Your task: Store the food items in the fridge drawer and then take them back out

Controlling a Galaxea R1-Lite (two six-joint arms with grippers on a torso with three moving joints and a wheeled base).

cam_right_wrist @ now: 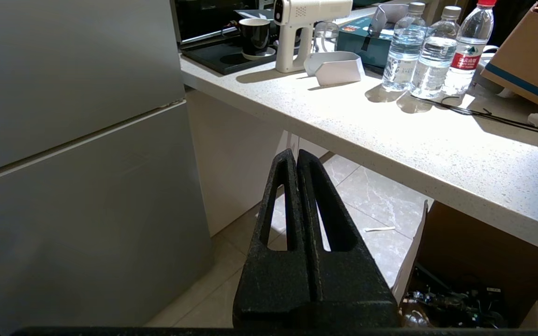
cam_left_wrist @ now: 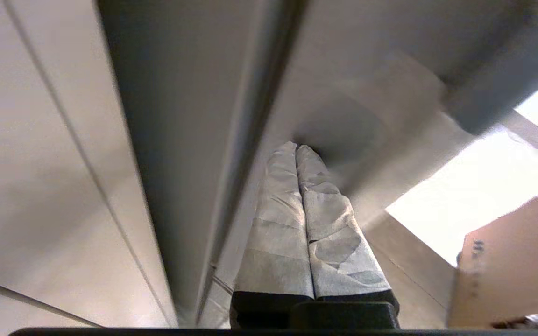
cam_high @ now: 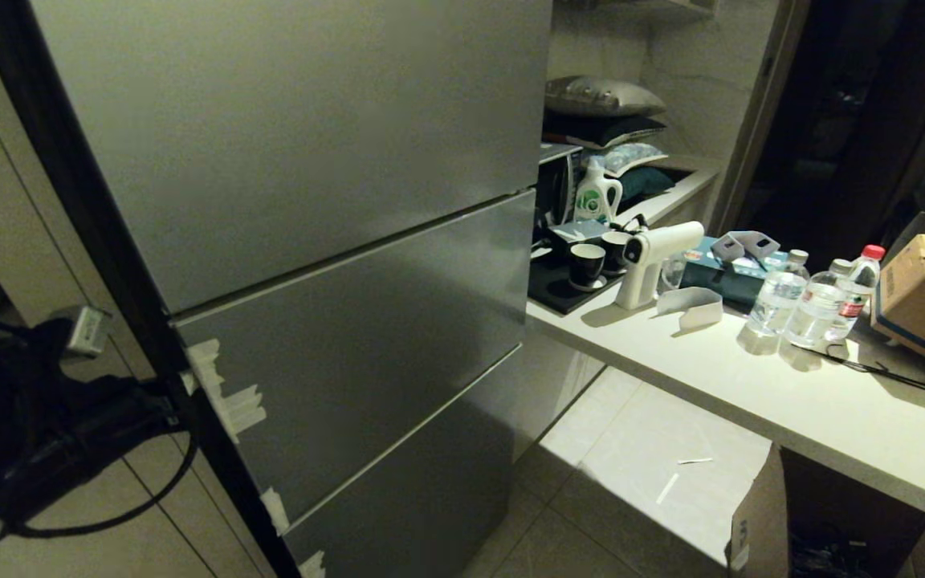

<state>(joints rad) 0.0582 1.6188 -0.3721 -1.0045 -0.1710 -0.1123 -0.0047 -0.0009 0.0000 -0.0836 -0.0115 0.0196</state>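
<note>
The fridge drawer (cam_high: 366, 337) is the middle grey panel of the fridge, and it is shut flat against the fridge body. It is long from side to side. Its edge with the white tape scraps (cam_high: 226, 389) is the one nearest the robot's left side.

The left gripper (cam_left_wrist: 297, 148) is right at that taped edge of the fridge drawer. Its two wrapped fingers (cam_left_wrist: 278, 219) are pressed together with nothing between them. The tips point into the thin dark gap that runs along the side of the drawer front. I cannot tell if the tips touch the metal or are just beside it.

The right gripper (cam_right_wrist: 295, 154) hangs well apart from the fridge, out over the floor near the front edge of the counter (cam_right_wrist: 390, 135). Its black fingers are closed too, and they hold nothing. So the left arm is much nearer to the drawer.

The food items are not in any picture, so I cannot say where they are.

I think the job is only starting, since the drawer must come open first. The next move likely needs the left tips to hook behind the taped edge and pull that edge outward, away from the fridge. If the tips slide along the smooth metal, they may slip off
</note>
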